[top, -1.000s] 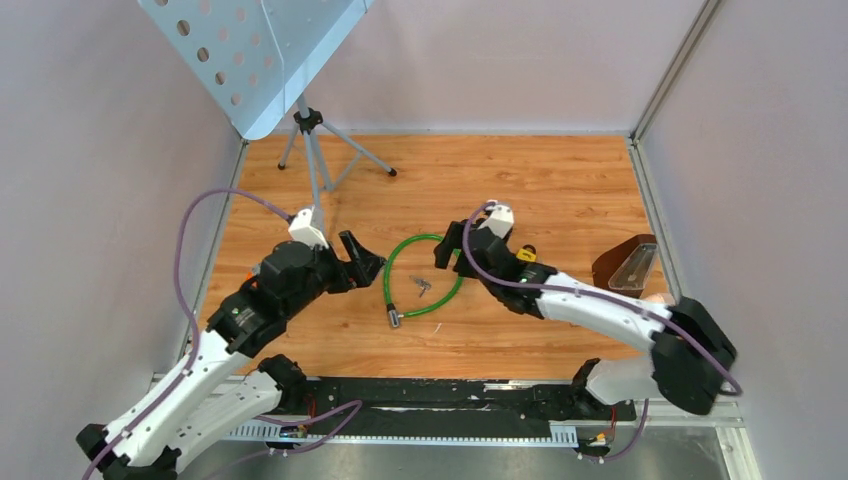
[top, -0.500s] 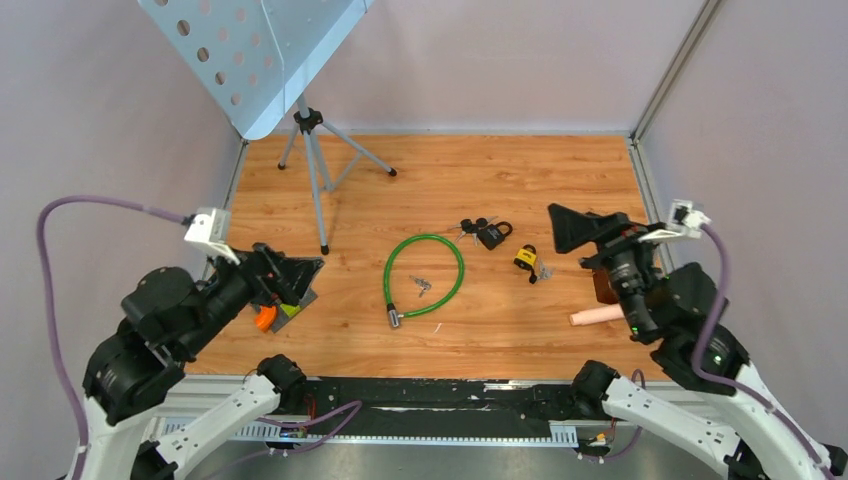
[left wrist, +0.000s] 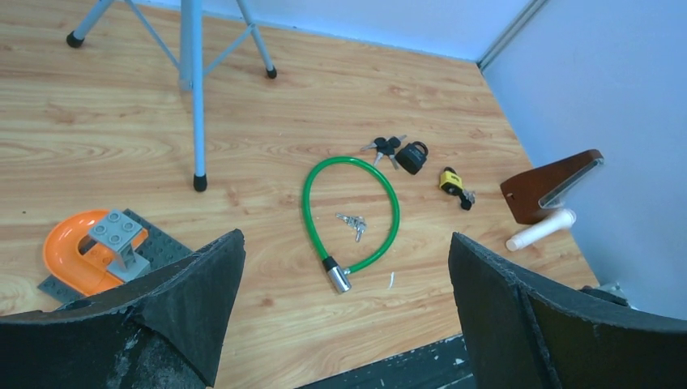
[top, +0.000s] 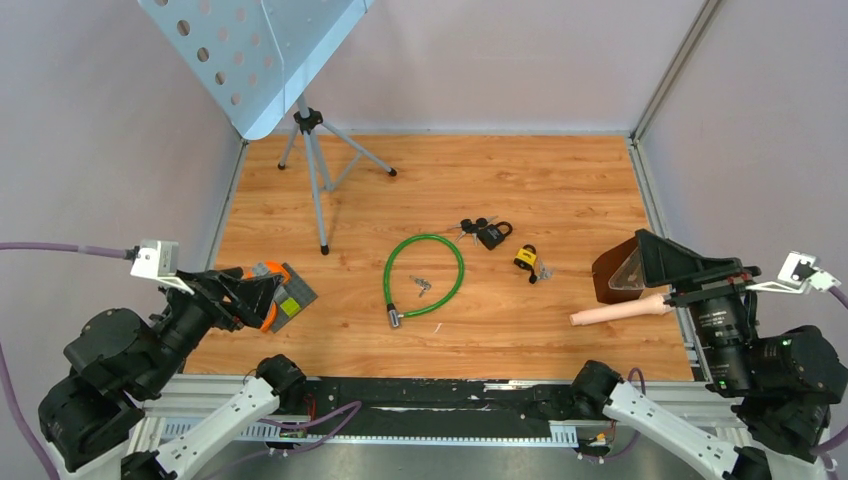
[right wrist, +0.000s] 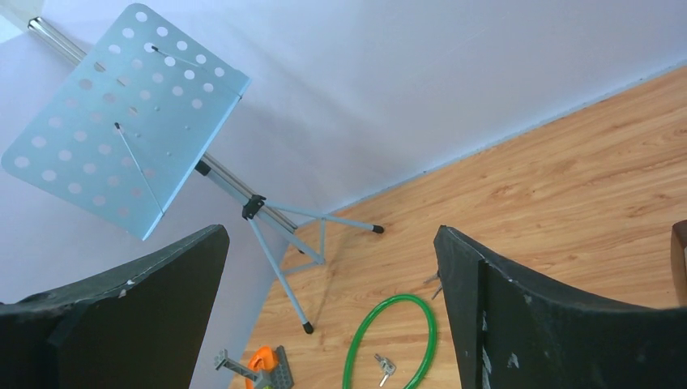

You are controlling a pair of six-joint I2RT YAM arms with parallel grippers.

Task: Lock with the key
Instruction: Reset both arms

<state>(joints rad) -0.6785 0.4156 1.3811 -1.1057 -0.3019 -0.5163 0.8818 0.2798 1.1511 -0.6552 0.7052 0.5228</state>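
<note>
Three locks lie on the wooden table. One green cable lock sits mid-table, curled in a loop with a silver barrel at its near end. One black padlock and one yellow padlock lie just to its right. One small bunch of keys rests inside the green loop. Two arms hang over the near corners, the left gripper and right gripper both spread wide and empty, well apart from the locks with bare wood between.

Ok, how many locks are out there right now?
3: a green cable lock in the middle, a black padlock just past its far-right side, and a yellow padlock further right. None seems hidden.
</note>
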